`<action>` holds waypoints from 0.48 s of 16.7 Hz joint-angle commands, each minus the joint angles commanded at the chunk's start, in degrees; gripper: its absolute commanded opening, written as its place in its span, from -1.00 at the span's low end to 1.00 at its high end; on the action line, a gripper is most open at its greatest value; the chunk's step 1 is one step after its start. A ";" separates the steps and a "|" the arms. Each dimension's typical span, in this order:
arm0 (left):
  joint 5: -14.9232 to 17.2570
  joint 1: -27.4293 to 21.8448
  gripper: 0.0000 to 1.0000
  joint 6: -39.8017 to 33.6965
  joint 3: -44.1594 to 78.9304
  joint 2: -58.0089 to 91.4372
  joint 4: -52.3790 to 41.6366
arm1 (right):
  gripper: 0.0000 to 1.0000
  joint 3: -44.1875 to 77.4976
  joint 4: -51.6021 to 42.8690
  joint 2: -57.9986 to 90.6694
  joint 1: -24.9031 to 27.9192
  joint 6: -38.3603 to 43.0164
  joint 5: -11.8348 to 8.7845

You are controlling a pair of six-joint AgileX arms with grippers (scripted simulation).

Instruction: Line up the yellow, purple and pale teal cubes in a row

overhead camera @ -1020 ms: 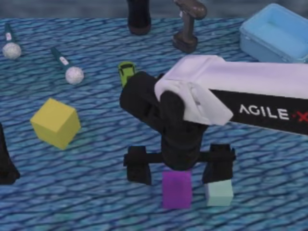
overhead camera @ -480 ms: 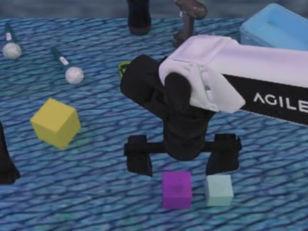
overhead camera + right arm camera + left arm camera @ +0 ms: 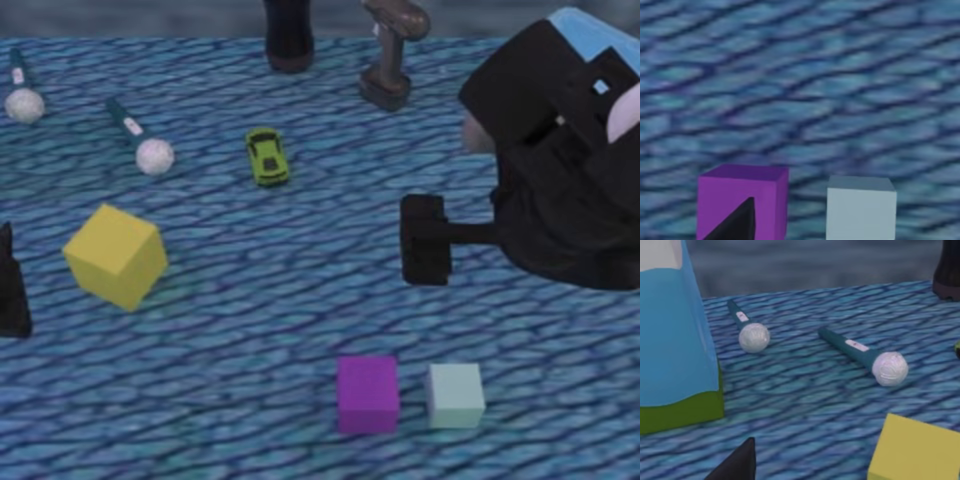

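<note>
Standing side by side near the front edge of the table, the purple cube and the pale teal cube are just beside each other with a narrow gap between them, the teal one to the right. The right wrist view shows the same pair, purple and teal, both flat on the blue woven cloth. The yellow cube sits well apart from them, toward the left side of the table, turned at an angle to the other two.

The right gripper hangs at the right side of the table, above and behind the two small cubes, and holds nothing. One black finger is clearly seen at the end of the cross bar; the other is hidden under the arm, so the fingers seem spread wide, but I cannot be fully sure. The left arm is parked at the left edge, and whether its gripper is spread or closed I cannot tell.

Farther back lie two microphones, a small green toy car and a light blue box.
</note>
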 joint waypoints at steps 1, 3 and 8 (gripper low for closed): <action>-0.03 -0.41 1.00 0.75 4.04 5.10 -2.97 | 1.00 -3.92 2.51 -5.50 -2.12 -2.43 0.71; -0.10 -1.32 1.00 2.40 12.77 16.85 -9.58 | 1.00 -12.67 7.92 -17.28 -6.79 -7.63 1.83; -0.18 -3.72 1.00 6.56 34.15 48.07 -26.52 | 1.00 -37.02 22.82 -47.27 -19.74 -21.02 2.36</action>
